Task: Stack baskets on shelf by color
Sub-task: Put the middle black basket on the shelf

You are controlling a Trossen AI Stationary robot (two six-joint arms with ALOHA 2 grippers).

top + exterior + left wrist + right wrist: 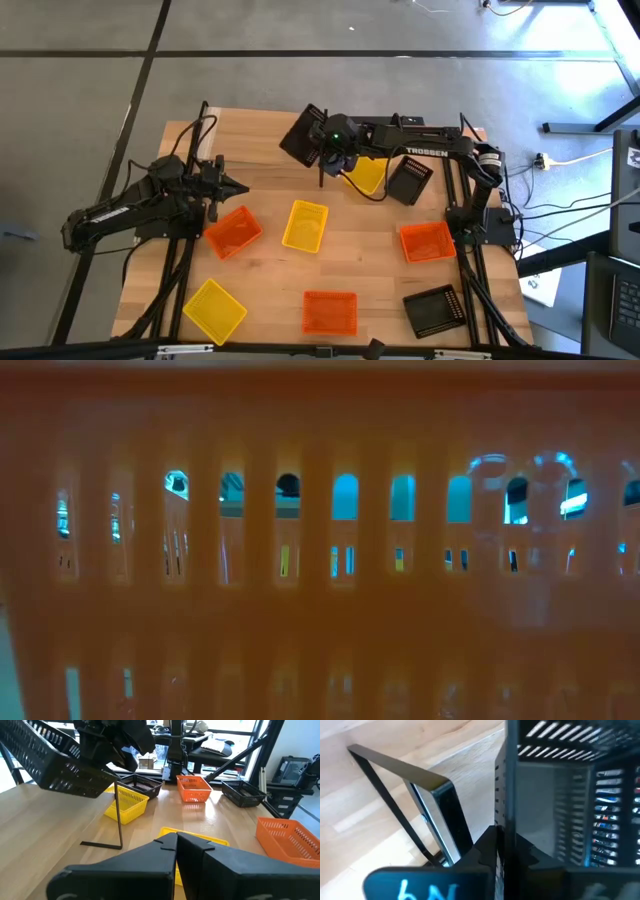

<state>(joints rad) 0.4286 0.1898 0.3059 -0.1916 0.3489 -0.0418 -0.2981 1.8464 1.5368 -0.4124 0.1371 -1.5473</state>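
Note:
My right gripper [320,147] reaches over the table's far middle, shut on a black basket [298,138], which hangs tilted in the air in the left wrist view [47,760]. Just below it stands a thin black post of the shelf [118,812], whose bar also shows in the right wrist view [395,767]. A yellow basket [366,176] and another black basket [410,180] sit on the table under the right arm. My left gripper [240,188] waits shut at the table's left, holding nothing. My right gripper pinches one side wall of the black basket [500,795], with one finger inside the basket and one outside. It comes at the wall slanting down toward the table's far left. The basket is lifted clear of the table and tilted.
Loose baskets lie across the table: orange ones [232,232], [427,241], [330,312], yellow ones [305,225], [214,308] and a black one [435,310]. The orange basket's wall [320,560] at the near edge fills the low view.

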